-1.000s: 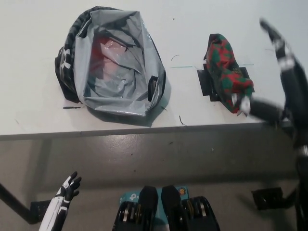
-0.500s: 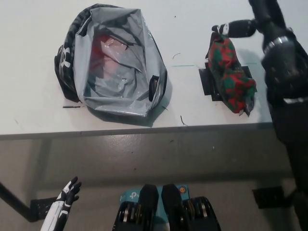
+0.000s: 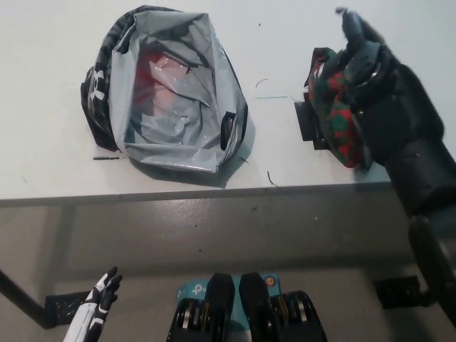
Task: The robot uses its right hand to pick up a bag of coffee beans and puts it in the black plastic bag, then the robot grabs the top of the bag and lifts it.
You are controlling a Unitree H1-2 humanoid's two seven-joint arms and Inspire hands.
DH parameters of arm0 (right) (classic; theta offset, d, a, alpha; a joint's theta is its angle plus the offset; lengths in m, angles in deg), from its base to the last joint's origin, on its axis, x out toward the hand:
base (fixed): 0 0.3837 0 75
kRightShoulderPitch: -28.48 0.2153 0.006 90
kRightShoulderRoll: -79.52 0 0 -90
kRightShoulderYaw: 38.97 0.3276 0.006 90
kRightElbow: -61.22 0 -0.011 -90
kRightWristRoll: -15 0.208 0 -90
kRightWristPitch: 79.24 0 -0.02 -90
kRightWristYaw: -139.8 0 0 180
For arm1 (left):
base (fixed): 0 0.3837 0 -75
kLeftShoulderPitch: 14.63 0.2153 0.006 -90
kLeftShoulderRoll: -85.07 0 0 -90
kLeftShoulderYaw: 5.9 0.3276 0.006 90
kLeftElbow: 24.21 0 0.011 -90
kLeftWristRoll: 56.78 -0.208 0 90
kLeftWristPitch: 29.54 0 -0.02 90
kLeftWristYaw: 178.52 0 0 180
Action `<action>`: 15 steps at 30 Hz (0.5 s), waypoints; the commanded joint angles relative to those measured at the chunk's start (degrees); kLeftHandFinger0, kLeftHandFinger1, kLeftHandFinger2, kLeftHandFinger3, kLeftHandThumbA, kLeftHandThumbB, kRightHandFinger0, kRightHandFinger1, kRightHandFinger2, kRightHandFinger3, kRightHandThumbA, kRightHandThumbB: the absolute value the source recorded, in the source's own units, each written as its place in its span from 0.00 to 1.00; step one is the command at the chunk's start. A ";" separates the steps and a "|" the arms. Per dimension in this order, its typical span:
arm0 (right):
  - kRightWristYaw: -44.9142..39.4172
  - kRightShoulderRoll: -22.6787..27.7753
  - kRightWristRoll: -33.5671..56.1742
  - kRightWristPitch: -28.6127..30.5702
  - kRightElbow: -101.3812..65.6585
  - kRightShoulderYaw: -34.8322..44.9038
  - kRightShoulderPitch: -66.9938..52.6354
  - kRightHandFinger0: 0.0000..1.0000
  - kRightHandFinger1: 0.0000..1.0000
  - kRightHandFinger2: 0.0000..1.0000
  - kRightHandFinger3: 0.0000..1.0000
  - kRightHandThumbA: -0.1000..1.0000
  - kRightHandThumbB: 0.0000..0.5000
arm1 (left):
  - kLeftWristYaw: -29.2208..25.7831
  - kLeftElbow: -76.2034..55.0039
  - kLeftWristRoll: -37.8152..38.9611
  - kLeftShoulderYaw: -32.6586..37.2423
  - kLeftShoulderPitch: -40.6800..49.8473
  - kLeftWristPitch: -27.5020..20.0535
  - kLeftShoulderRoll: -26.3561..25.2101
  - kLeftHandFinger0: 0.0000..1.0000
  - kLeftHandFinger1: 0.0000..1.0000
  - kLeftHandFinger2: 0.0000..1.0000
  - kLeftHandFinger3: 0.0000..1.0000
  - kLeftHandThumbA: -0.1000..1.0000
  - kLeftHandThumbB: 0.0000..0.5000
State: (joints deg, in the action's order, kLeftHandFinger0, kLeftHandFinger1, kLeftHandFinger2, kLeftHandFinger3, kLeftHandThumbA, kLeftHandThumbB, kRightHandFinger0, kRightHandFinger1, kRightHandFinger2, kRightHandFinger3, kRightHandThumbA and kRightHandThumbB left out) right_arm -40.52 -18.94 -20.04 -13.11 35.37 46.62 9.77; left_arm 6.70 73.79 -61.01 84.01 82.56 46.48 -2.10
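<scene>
You had the black right hand [image 3: 363, 57] over the far, twelve-o'clock end of the red-and-green patterned soft bag of coffee beans [image 3: 336, 114], placed there, I judged, so it could close on the bag from above; whether its fingers were apart or already pressing the fabric I could not tell, since the hand and forearm covered that side. The coffee bag lay on the white tabletop [image 3: 285, 43] on top of a flat black patch [image 3: 306, 125], at about three o'clock from the wide black plastic bag with its grey glossy lining [image 3: 171, 100], well apart from it. That plastic bag lay slumped with its mouth open upward, something red showing inside, which left you a wide target for the drop. The strip of tabletop between the two was bare apart from a few small scraps, so a sideways carry toward nine o'clock looked unobstructed. Mind that the coffee bag's near end sat near the tabletop's front edge at six o'clock. The white left hand [image 3: 100, 299] hung below the tabletop at seven o'clock, fingers spread, holding nothing.
</scene>
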 commanded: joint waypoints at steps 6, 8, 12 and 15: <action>10.07 -1.13 5.92 1.44 8.07 0.80 4.88 1.00 1.00 1.00 1.00 1.00 0.85 | 0.40 -1.18 -1.26 0.58 0.14 -4.09 -1.61 1.00 1.00 1.00 1.00 1.00 0.52; 10.12 -1.62 6.38 1.17 8.00 0.37 4.06 1.00 1.00 1.00 1.00 1.00 0.83 | 0.30 -1.07 -1.32 0.69 0.12 -3.98 -1.46 1.00 1.00 1.00 1.00 1.00 0.54; 10.63 -2.11 7.14 1.19 9.71 -0.47 3.76 1.00 1.00 1.00 1.00 1.00 0.80 | -0.08 -1.40 -2.26 0.67 0.10 -3.73 -1.71 1.00 1.00 1.00 1.00 1.00 0.57; 12.02 -2.21 8.06 0.87 10.36 -0.45 2.85 1.00 1.00 1.00 1.00 0.98 0.79 | 0.29 -1.38 -1.78 0.59 -0.09 -3.84 -1.82 1.00 1.00 1.00 1.00 1.00 0.57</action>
State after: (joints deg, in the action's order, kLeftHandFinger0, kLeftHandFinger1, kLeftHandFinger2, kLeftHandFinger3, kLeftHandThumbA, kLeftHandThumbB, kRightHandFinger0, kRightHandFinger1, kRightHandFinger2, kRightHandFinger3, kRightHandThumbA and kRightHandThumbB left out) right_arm -32.89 -20.92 -14.51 -13.06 45.36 46.41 11.26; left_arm 6.79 73.80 -62.24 84.40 82.49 45.02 -2.89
